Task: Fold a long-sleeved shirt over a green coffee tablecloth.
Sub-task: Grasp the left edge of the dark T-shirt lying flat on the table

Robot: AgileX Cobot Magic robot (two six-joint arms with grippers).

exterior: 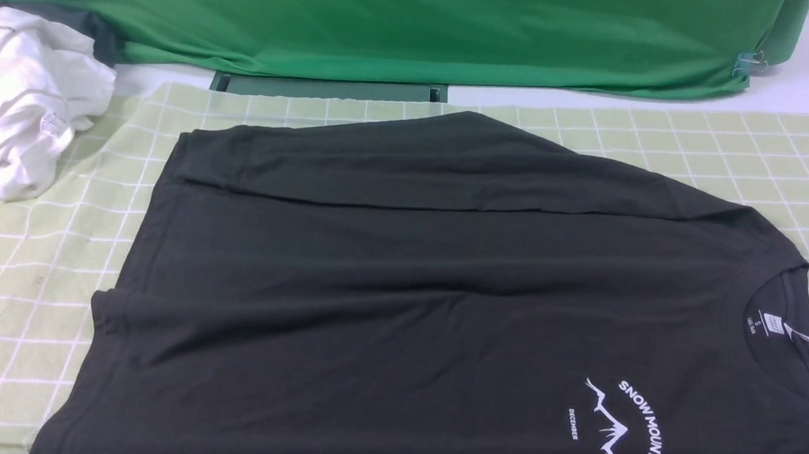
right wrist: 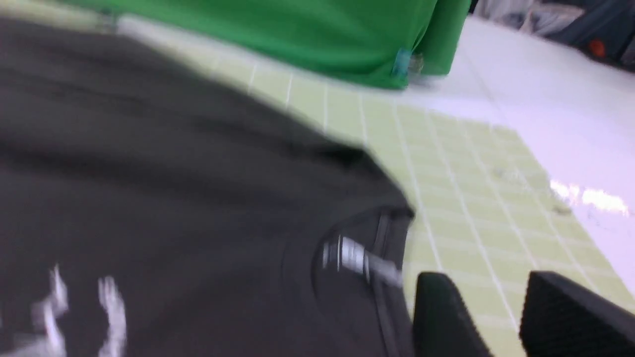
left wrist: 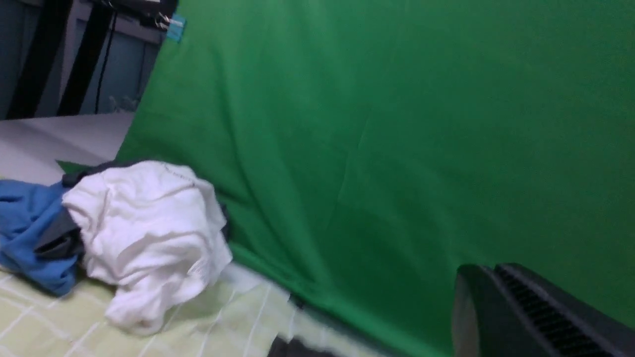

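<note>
The black long-sleeved shirt [exterior: 428,293] lies spread on the pale yellow-green grid tablecloth [exterior: 16,285], collar to the right, its white SNOW MOUNTAIN print [exterior: 622,420] at the lower right. One sleeve is folded across its far side. In the right wrist view the shirt [right wrist: 173,198] and its neck label [right wrist: 354,258] are blurred, and my right gripper [right wrist: 488,282] hangs open over bare tablecloth [right wrist: 466,188] just beside the collar, holding nothing. My left gripper [left wrist: 483,272] is shut and empty, raised in front of the green backdrop. Neither arm appears in the front view.
A crumpled white garment [exterior: 22,97] sits at the far left of the cloth, beside blue fabric [left wrist: 27,223]. A deep-green backdrop [exterior: 404,24] hangs along the far edge, held by a clip [exterior: 747,64]. Bare white table [right wrist: 536,99] lies beyond the cloth's right edge.
</note>
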